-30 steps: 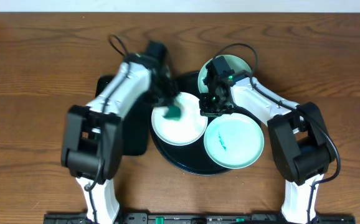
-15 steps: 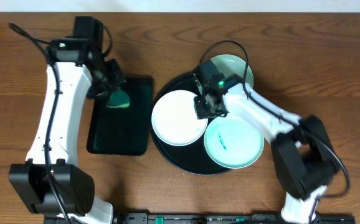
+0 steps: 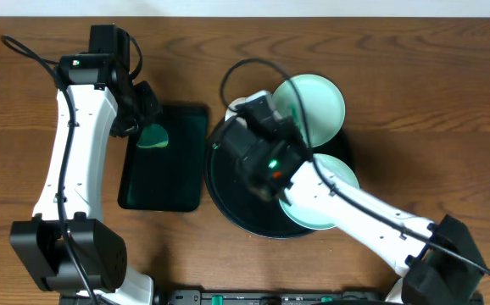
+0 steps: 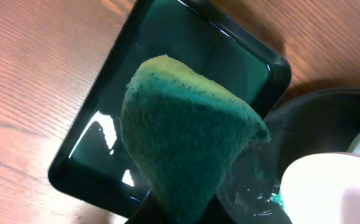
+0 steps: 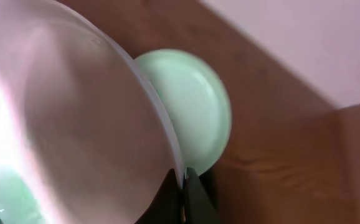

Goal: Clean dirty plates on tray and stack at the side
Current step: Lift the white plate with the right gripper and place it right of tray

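Observation:
My right gripper (image 5: 183, 182) is shut on the rim of the white plate (image 5: 74, 124) and holds it tilted up above the round black tray (image 3: 219, 199). In the overhead view the raised right arm hides most of that tray, and only an edge of the white plate (image 3: 258, 99) shows. One mint plate (image 3: 314, 97) lies at the tray's far right and also shows in the right wrist view (image 5: 189, 99). The other mint plate (image 3: 340, 174) lies at the front right, partly hidden. My left gripper (image 4: 186, 214) is shut on the green sponge (image 4: 186, 130).
The sponge (image 3: 152, 135) hangs over the far left corner of the rectangular black tray (image 3: 164, 182), which also shows in the left wrist view (image 4: 167, 37), left of the round tray. Brown wood tabletop (image 3: 431, 102) lies to the right and left.
My left gripper carried the sponge from the white plate over to the rectangular tray. My right gripper took the white plate's rim and lifted it off the round tray.

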{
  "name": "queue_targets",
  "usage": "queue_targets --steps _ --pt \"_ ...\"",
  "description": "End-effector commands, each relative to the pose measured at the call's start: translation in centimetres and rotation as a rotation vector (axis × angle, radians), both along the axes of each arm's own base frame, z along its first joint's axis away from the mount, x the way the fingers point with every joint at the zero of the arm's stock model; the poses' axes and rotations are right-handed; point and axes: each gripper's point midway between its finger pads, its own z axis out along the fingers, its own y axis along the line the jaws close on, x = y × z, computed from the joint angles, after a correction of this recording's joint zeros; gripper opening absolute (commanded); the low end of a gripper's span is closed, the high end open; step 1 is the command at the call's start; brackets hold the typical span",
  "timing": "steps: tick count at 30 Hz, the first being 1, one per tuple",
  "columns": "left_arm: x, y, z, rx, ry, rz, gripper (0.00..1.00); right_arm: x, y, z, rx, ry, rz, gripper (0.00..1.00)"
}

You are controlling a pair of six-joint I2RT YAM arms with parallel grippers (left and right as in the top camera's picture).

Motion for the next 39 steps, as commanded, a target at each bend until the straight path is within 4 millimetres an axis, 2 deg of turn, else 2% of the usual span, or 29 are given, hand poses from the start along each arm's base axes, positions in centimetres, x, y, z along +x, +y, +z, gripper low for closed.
queue_targets --steps 1,3,8,11,15,17,21,23,25,27,29,30,31,32,33,36,38,39 --pt "-0.1 0.4 -0.3 0.019 0.01 0.009 0.07 -0.3 0.2 3.5 -0.132 -0.152 0.004 0.01" --pt "-0.1 0.4 -0.3 0.019 0.01 0.008 0.07 -0.7 0.6 4.1 -0.169 -0.176 0.02 0.01" --pt "-0.1 0.4 -0.3 0.019 0.01 0.009 0.07 -2.2 0.0 8.1 -0.309 -0.38 -0.067 0.01" --pt "-0.1 0.4 -0.3 0.019 0.01 0.009 0.07 -2.8 0.3 8.9 -0.328 -0.417 -0.071 0.01" --pt "-0.1 0.4 -0.3 0.02 0.01 0.009 0.07 -3.0 1.5 6.6 -0.277 -0.309 0.016 0.01" --pt "-0.1 0.4 -0.3 0.02 0.01 0.008 0.07 -3.2 1.8 4.2 -0.206 -0.192 0.056 0.01" --pt "-0.1 0.4 -0.3 0.019 0.009 0.009 0.08 -3.2 -0.5 -0.4 -0.014 0.043 -0.039 0.01" --pt "0.0 0.4 -0.3 0.02 0.002 0.008 0.07 -2.7 -0.4 -3.6 0.229 0.302 -0.043 0.01" --pt "0.1 0.4 -0.3 0.02 0.002 0.008 0.07 -2.6 0.4 -3.8 0.362 0.4 0.0 0.01" --pt "0.1 0.4 -0.3 0.02 0.001 0.008 0.07 -1.2 -0.1 -2.4 0.565 0.458 0.011 0.01" --pt "0.1 0.4 -0.3 0.02 -0.002 0.009 0.07 0.6 -2.6 -0.4 0.717 0.46 -0.022 0.01" --pt "0.2 0.4 -0.3 0.02 -0.002 0.009 0.07 1.3 -4.5 0.5 0.786 0.459 -0.052 0.01" --pt "0.1 0.4 -0.3 0.02 -0.002 0.009 0.07 1.7 -5.8 0.9 0.817 0.454 -0.075 0.01" --pt "0.1 0.4 -0.3 0.02 -0.002 0.009 0.07 2.4 -8.8 1.5 0.881 0.447 -0.138 0.01" --pt "0.1 0.4 -0.3 0.02 -0.002 0.009 0.07 3.0 -12.0 1.6 0.914 0.432 -0.213 0.01" --pt "0.2 0.4 -0.3 0.02 -0.002 0.009 0.07 3.1 -18.4 0.9 0.906 0.415 -0.343 0.01" --pt "0.1 0.4 -0.3 0.019 -0.002 0.009 0.07 2.6 -23.6 -0.4 0.879 0.4 -0.473 0.01" --pt "0.1 0.4 -0.3 0.019 -0.001 0.009 0.07 2.3 -25.2 -0.8 0.875 0.394 -0.521 0.01"
